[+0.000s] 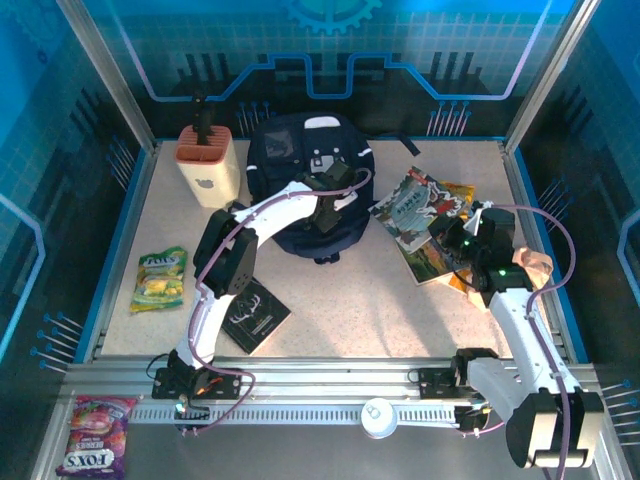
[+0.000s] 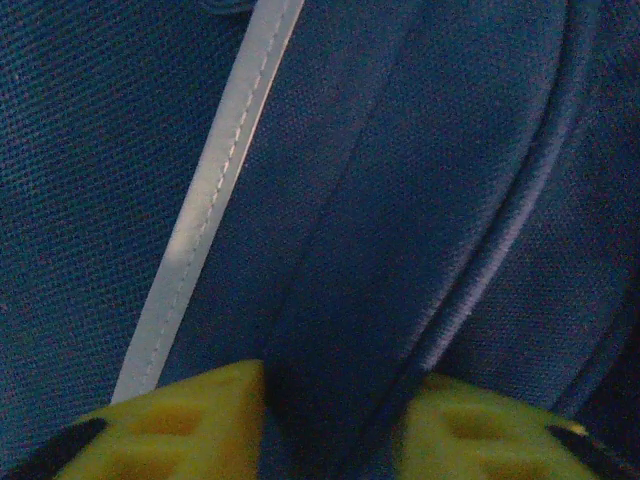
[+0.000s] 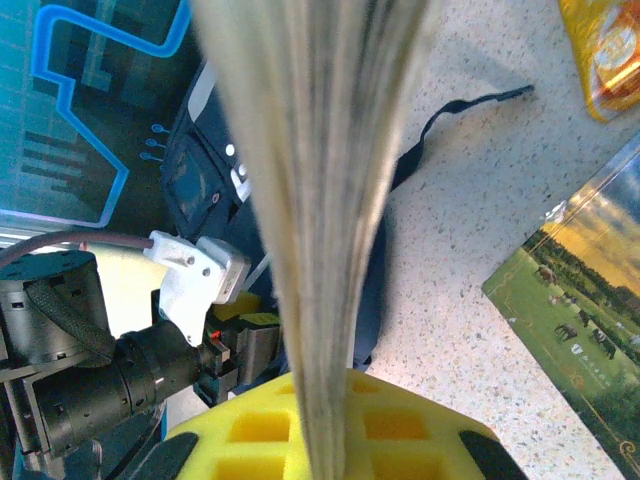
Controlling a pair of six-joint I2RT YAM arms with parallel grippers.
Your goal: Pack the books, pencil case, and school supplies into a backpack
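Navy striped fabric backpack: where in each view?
Top external: navy striped fabric backpack upper centre, under the left arm.
Left wrist: backpack close up, a fold between the yellow left pincer fingers.
Right wrist: backpack left of centre, behind a blurred thin paperback book.
Shared landmark: the left pincer on it.

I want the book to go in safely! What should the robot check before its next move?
1. Right tool clamped on a book: ok.
2. Left tool around a backpack fold: ok.
3. Left tool's hold firm: cannot tell.
4. Backpack open wide enough: cannot tell.
5. Landscape book lying apart from the held one: ok.
6. Black book packed: not ok, it lies on the table.
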